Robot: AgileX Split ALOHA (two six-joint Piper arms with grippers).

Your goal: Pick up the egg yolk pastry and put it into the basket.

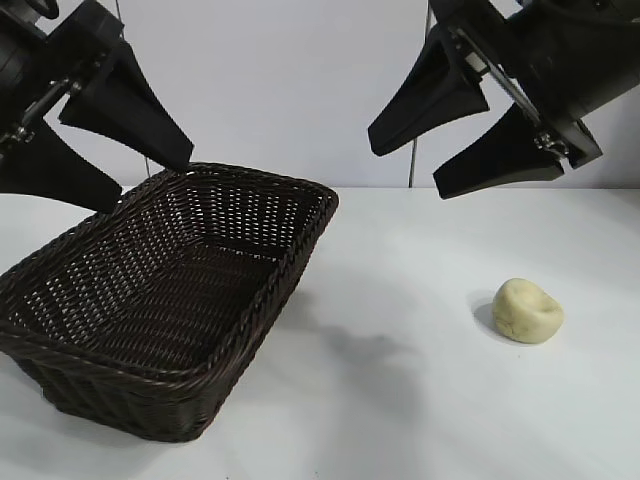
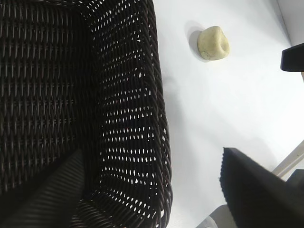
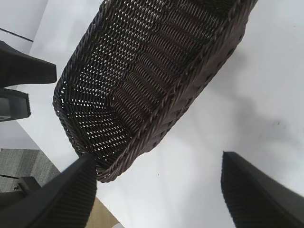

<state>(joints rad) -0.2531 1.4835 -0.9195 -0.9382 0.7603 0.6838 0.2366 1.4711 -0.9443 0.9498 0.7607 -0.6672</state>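
One container stands on the white table point(image 1: 400, 420): the basket point(image 1: 150, 375), a dark brown woven rectangle with sloping sides and a braided rim, set at the exterior view's left with one short end turned toward the far wall. Its inside shows only bare weave in all three views, though the deepest corner lies in shadow in the left wrist view and I cannot vouch for every bit of it there. The egg yolk pastry point(image 1: 527, 311) lies outside the basket, on the bare table well to the right of it, a small pale yellow lump with a dent in its top; the left wrist view shows it point(image 2: 213, 43) apart from the basket's long rim, touching nothing but the table. The left gripper point(image 1: 110, 155) hangs above the far left part of the basket, tilted downward, its two black fingers spread wide with nothing between them; the inner finger's tip sits over the rim in the exterior view without clearly touching it. The right gripper point(image 1: 405, 165) hangs high over the table, between the basket and the pastry and above both, also tilted down, its fingers likewise wide apart and empty, clear of everything.
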